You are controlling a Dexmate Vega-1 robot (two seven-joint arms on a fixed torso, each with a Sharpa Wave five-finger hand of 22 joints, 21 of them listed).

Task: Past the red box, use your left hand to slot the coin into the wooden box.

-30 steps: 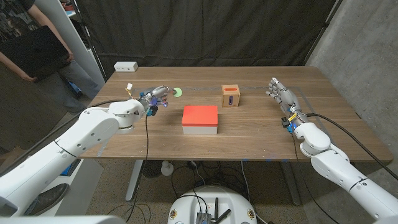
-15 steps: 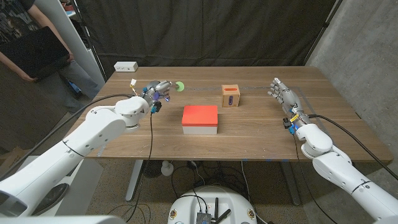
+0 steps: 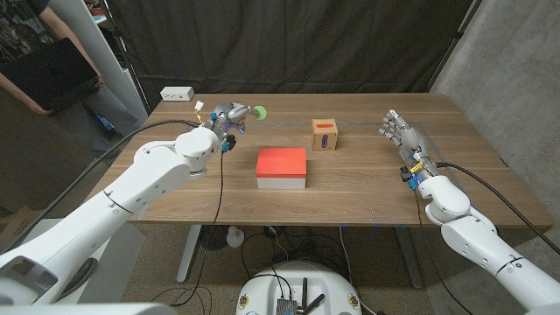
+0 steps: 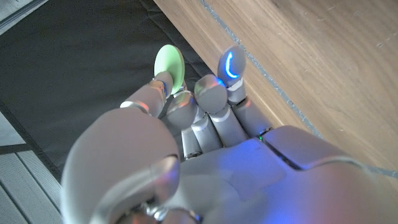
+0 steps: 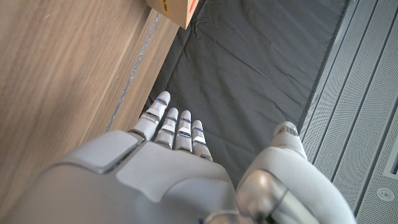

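My left hand is raised above the table's far left part and pinches a pale green coin at its fingertips; the left wrist view shows the coin held between thumb and finger. The wooden box, with an orange-red slot on its tan face, stands to the right of the coin, beyond the red box, which lies mid-table on a white base. My right hand stands at the table's right side with fingers straight and apart, holding nothing.
A white power strip lies at the far left corner of the table. A person in dark clothes stands beyond the left edge. A corner of the wooden box shows in the right wrist view.
My left hand has lifted the green coin off the table and carried it up and to the right, toward the wooden box. The right hand has barely moved.
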